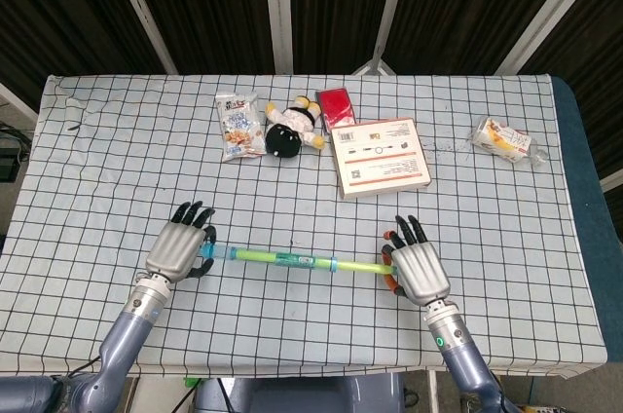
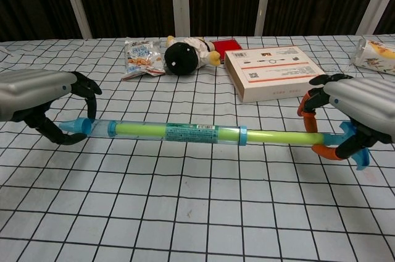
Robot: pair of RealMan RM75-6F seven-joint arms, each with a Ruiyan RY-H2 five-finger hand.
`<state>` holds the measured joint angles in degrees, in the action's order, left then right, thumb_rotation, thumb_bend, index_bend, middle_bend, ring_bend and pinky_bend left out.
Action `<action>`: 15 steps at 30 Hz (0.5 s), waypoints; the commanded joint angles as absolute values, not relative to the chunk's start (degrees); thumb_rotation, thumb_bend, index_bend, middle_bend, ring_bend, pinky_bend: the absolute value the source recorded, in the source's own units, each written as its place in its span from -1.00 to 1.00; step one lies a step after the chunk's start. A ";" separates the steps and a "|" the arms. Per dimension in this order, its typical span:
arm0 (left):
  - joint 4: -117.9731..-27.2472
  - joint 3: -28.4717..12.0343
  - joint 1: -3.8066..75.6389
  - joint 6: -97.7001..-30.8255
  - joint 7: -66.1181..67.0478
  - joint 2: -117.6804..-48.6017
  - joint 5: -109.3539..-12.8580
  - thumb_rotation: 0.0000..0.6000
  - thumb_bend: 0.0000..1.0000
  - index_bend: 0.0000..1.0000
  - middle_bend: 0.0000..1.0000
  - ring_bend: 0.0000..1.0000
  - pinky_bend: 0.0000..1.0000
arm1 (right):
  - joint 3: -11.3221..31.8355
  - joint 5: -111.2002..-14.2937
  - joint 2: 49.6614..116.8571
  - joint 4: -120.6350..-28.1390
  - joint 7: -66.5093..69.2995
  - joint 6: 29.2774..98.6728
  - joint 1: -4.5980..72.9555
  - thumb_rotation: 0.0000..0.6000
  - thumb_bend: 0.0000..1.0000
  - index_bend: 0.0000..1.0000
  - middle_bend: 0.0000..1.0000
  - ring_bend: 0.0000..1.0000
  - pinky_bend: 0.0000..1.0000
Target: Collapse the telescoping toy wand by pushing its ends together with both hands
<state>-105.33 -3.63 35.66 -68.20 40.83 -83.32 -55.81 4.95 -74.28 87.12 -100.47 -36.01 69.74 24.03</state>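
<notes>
Near the front edge of the tabletop [image 1: 88,169], roughly midway along it, the toy wand [image 1: 292,259] lies level and parallel to that edge, its yellow-green inner tube showing through the clear blue sleeve and sticking out toward my right. My left hand [image 1: 178,250] grasps the blue cap at the wand's left end, dark fingers curled over it and thumb hooked underneath, as the chest view shows [image 2: 37,92]. My right hand [image 1: 418,270] grasps the other end, fingers arched over the tube, some of them covered in orange; the blue end piece pokes out behind my palm. Farther back, toward the middle of the tabletop, a flat cardboard box [image 1: 381,157] lies with its printed label up. Just beside its left back corner sits a small red packet [image 1: 337,105], then a black-and-white plush doll [image 1: 290,129] on its side, then a snack bag [image 1: 238,127]. Another wrapped snack [image 1: 504,138] lies well apart, near the right edge.
</notes>
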 commanded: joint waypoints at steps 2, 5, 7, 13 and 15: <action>-105.49 -3.58 35.68 -68.30 40.88 -83.38 -55.89 1.00 0.02 0.03 -0.76 -1.00 -1.00 | 5.19 -74.06 87.57 -100.97 -36.98 69.59 24.56 1.00 -0.14 0.28 -0.40 -0.98 -1.00; -105.66 -3.63 35.73 -68.41 40.90 -83.37 -55.90 1.00 0.02 0.03 -0.76 -1.00 -1.00 | 5.58 -73.54 88.19 -101.35 -38.04 69.44 25.13 1.00 -0.14 0.28 -0.40 -0.98 -1.00; -105.79 -3.65 35.72 -68.45 40.81 -83.32 -55.92 1.00 0.02 0.03 -0.76 -1.00 -1.00 | 5.78 -73.26 88.71 -101.52 -38.81 69.21 25.60 1.00 -0.14 0.28 -0.40 -0.98 -1.00; -105.79 -3.43 35.67 -68.39 40.60 -83.04 -56.08 1.00 0.02 0.03 -0.76 -1.00 -1.00 | 6.37 -71.75 90.03 -101.19 -40.32 68.93 26.52 1.00 -0.14 0.28 -0.40 -0.98 -1.00; -105.81 -3.39 35.65 -68.31 40.41 -82.89 -56.13 1.00 0.02 0.03 -0.76 -1.00 -1.00 | 6.49 -71.31 90.41 -100.78 -40.57 68.89 26.78 1.00 -0.14 0.28 -0.40 -0.98 -1.00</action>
<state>-105.80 -3.40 35.66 -68.33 40.43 -82.90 -56.12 6.42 -71.45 90.28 -100.91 -40.47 68.92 26.67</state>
